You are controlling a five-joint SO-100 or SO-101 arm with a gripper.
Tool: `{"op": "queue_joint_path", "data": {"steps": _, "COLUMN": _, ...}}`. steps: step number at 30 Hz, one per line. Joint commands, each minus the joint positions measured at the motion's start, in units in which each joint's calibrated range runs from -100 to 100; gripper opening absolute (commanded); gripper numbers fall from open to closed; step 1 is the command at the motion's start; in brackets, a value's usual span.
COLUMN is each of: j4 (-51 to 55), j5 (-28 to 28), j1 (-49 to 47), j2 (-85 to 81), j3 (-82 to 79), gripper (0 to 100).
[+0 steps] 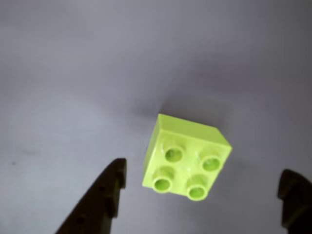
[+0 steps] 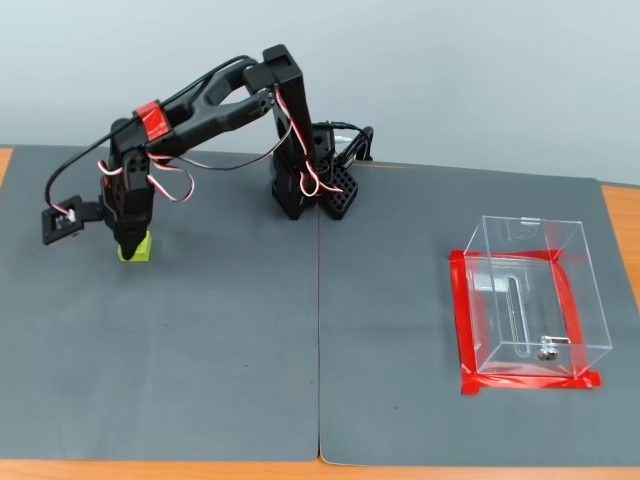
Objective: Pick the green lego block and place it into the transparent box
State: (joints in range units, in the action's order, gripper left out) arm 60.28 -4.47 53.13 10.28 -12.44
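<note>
The transparent box [image 2: 530,300] is seen in the fixed view standing on the grey mat [image 2: 300,360], far to the right of the arm's base [image 2: 300,190], and is framed by strips of red tape [image 2: 465,320] along its left, rear, right and front sides. Nothing is seen inside the box apart from a small metal fitting [image 2: 547,350] near its front right corner and a thin slot in its floor. The green lego block [image 2: 136,248] is found well apart from the box, on the left half of the mat, left of the base and directly under the end effector [image 2: 130,240]. In the wrist view the block [image 1: 187,156] rests studs up on the grey surface, turned at an angle, and the end effector [image 1: 204,190] is spread wide, with one dark finger [image 1: 105,195] to the block's left and the other at the picture's right edge; neither finger is touching the block, so nothing is grasped. Between the block and the box a wide stretch of bare mat is left free, crossed only by a seam [image 2: 319,330] running front to back. Strips of the orange counter [image 2: 620,215] are exposed beyond the mat's edges, just right of the box.
</note>
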Motion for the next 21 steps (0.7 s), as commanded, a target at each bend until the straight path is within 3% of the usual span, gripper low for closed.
{"op": "queue_joint_path", "data": {"steps": 1, "j4": -0.64, "j5": -1.13, "j1": -0.43, "j2": 0.70, "j3": 2.90, "gripper": 35}}
{"op": "queue_joint_path", "data": {"steps": 16, "j4": -0.73, "j5": -1.29, "j1": -0.05, "j2": 4.09, "j3": 2.71, "gripper": 34}}
{"op": "queue_joint_path", "data": {"steps": 19, "j4": -0.73, "j5": -1.29, "j1": -0.05, "j2": 4.34, "j3": 2.80, "gripper": 27}}
{"op": "queue_joint_path", "data": {"steps": 21, "j4": -0.73, "j5": -1.29, "j1": -0.13, "j2": 4.34, "j3": 2.80, "gripper": 18}}
